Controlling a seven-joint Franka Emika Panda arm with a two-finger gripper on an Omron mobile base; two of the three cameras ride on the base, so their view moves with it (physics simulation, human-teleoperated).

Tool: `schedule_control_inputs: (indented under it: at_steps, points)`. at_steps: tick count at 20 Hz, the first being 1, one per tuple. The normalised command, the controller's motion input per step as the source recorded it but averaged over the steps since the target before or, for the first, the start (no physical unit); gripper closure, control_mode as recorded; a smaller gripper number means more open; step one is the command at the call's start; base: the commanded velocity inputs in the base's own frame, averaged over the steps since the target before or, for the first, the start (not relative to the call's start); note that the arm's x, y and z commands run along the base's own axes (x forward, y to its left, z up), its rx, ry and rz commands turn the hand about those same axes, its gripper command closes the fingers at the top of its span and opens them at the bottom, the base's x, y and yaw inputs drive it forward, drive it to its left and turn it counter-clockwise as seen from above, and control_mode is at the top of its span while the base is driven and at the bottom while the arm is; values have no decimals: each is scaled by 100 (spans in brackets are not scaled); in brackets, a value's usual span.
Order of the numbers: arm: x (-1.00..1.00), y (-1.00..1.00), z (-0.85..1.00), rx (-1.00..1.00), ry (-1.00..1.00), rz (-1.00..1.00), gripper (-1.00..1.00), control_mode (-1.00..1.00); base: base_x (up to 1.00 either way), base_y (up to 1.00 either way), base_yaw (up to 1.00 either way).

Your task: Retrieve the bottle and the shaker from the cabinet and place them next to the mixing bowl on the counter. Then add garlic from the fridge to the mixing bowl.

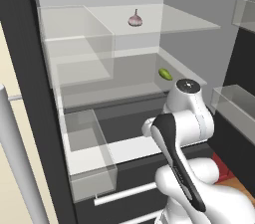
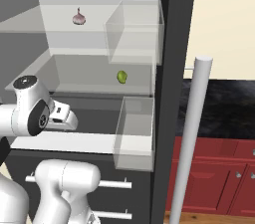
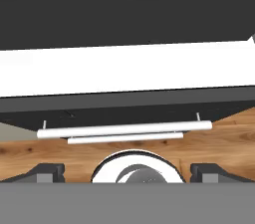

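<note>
The fridge (image 1: 30, 68) (image 2: 169, 68) stands open, grey inside with clear shelves and drawers. The garlic (image 1: 135, 19) (image 2: 78, 17), a small pinkish-white bulb, sits on the upper glass shelf, well above the arm. My hand (image 2: 62, 113) hangs low in front of the fridge and points down. In the hand view my gripper (image 3: 128, 173) is open, its fingertips (image 3: 50, 172) far apart with nothing between them, above the lower drawer handles (image 3: 124, 130) and wooden floor. A stretch of the counter (image 2: 224, 103) lies right of the fridge. The bottle, shaker and mixing bowl are out of view.
A small green fruit (image 1: 165, 73) (image 2: 122, 76) lies on the middle shelf. Clear drawers (image 1: 87, 153) (image 2: 135, 131) jut out from the fridge side. The long silver door handle (image 1: 17, 153) (image 2: 191, 138) stands close by. Door bins (image 1: 234, 108) are at the right.
</note>
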Motion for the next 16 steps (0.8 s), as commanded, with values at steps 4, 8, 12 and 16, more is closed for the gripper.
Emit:
schedule_control_inputs:
  at_steps: [4,8,12,16]
  points:
    - [0,2,4,0,-9,0,-100,-100,0,0,0]
    - [-14,0,48,-4,-20,0,-100,-100,0,0,0]
    - [-16,0,100,7,-11,-6,-100,-100,0,0,0]
    - [-23,0,100,6,0,-5,-100,-100,0,0,0]
